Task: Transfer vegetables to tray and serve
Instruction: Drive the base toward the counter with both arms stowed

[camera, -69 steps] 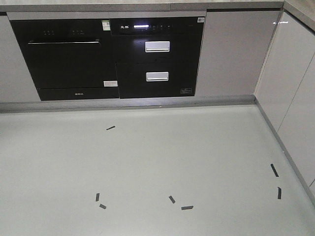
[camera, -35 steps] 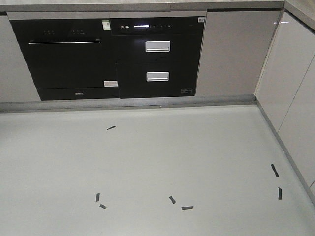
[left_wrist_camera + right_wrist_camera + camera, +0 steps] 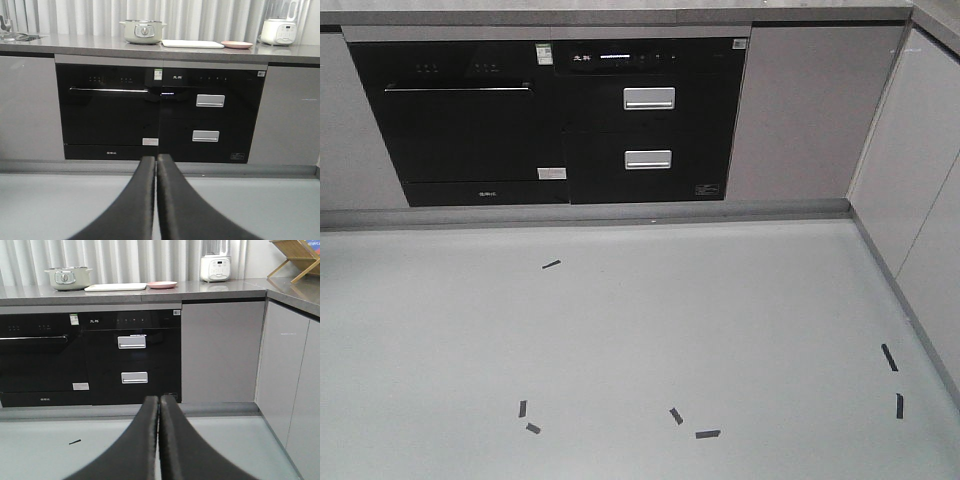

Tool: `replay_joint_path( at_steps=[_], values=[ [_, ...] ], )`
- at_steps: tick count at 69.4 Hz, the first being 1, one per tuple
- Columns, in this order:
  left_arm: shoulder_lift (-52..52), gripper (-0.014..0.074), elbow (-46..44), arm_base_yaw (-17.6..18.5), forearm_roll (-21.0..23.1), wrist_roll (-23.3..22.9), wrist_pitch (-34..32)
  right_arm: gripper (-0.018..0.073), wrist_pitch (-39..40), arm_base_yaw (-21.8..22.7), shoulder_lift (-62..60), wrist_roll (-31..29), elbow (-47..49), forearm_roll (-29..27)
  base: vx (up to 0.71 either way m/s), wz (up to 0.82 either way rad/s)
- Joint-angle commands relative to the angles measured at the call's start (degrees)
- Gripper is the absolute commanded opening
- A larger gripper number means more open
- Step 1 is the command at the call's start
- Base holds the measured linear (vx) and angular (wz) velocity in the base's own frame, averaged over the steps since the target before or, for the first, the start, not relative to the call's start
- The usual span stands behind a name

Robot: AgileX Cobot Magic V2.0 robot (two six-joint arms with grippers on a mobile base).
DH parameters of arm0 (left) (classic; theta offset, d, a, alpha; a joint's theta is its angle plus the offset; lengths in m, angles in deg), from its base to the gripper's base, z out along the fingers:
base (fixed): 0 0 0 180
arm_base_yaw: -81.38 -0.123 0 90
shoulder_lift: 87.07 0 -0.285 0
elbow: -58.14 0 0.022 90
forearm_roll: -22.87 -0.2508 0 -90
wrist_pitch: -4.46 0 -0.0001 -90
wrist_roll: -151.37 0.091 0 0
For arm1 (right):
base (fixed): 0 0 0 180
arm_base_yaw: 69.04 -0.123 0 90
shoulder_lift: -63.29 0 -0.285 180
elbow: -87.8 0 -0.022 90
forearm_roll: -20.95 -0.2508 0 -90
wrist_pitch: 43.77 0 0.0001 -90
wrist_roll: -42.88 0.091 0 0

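Note:
The cream-white tray lies flat on the grey countertop across the floor, also in the right wrist view as the tray. No vegetables show in any view; a pink plate next to the tray looks bare from this low angle. My left gripper is shut with nothing between its fingers, held high over the floor and pointing at the black appliances. My right gripper is shut and empty too. Both are far from the counter.
A pale green pot stands left of the tray and a white blender right of the plate. Below are a black oven and drawers. White cabinets wall the right side. Black tape marks dot the floor.
In the front view the cabinets and floor marks have shifted slightly right and down in the picture, so the camera has moved a little. Nothing else differs.

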Motion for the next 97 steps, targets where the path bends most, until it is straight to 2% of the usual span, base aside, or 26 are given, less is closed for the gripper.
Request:
replay_joint_path(
  at_steps=[1,97],
  values=[
    [-0.34,-0.0006,0.58,-0.19,0.36,0.0,-4.22,-0.0004,4.5,0.28,-0.14,-0.02,-0.4,0.36,0.09,0.02],
    [-0.34,-0.0006,0.58,-0.19,0.36,0.0,-4.22,-0.0004,4.5,0.28,-0.14,-0.02,-0.4,0.36,0.1,0.04]
  ],
)
